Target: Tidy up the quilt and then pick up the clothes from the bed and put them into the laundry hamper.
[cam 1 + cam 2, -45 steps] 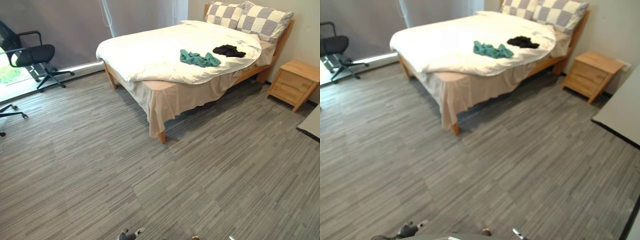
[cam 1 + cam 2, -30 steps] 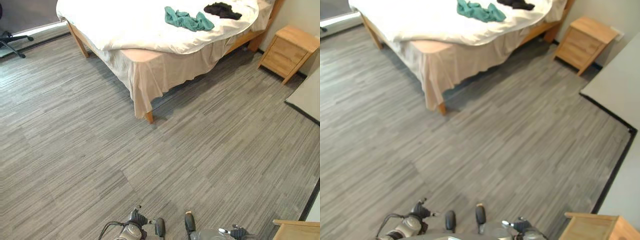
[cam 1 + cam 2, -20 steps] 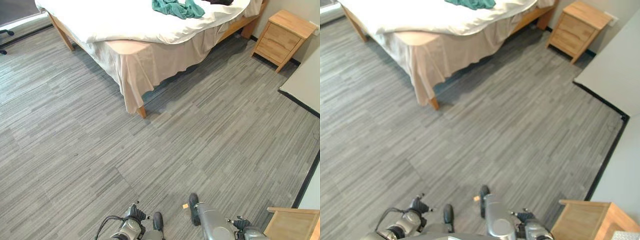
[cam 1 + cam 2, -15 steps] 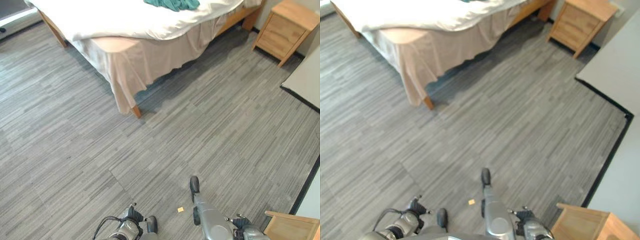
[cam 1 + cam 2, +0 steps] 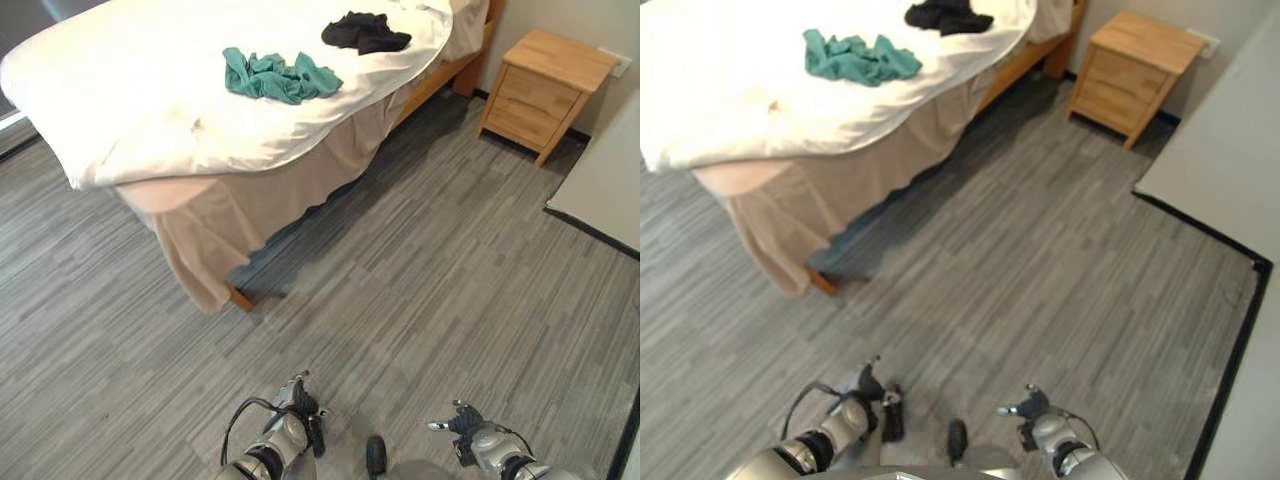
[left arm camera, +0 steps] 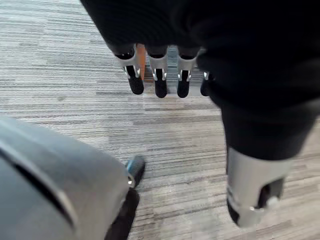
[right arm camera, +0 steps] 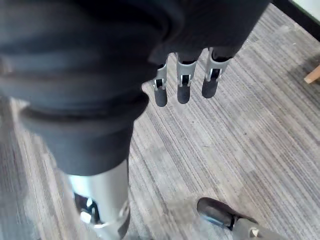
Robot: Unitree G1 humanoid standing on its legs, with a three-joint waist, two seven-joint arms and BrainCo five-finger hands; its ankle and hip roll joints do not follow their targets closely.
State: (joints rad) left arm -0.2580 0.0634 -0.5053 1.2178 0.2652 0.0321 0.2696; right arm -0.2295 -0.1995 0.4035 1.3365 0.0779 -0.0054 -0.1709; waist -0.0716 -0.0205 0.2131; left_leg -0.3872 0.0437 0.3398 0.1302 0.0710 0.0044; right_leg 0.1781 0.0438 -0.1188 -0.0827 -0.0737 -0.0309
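Grey wood-grain flooring (image 5: 420, 270) covered the room, with a wooden-framed bed (image 5: 440, 75) standing at the far side and a light wooden nightstand (image 5: 543, 92) near the bed's head end, against the wall. A white quilt (image 5: 130, 110) lay spread over the mattress, its near edge bunched and hanging unevenly above a beige sheet (image 5: 215, 225) that draped down at the foot corner. Two garments rested on top of the quilt: a crumpled teal garment (image 5: 277, 76) toward the middle of the bed and a black garment (image 5: 364, 32) farther up, apart from the teal one. A pale wall stood to the right, bordered at its foot by a dark strip. The left hand (image 5: 300, 408) hung low at the bottom of the head views, well apart from the bed; in its wrist view its fingers (image 6: 159, 82) extended straight toward the floor and held nothing. The right hand (image 5: 462, 422) likewise hung low on the right side, its fingers (image 7: 183, 86) straight and relaxed in its wrist view, empty. Both garments were untouched on the quilt.
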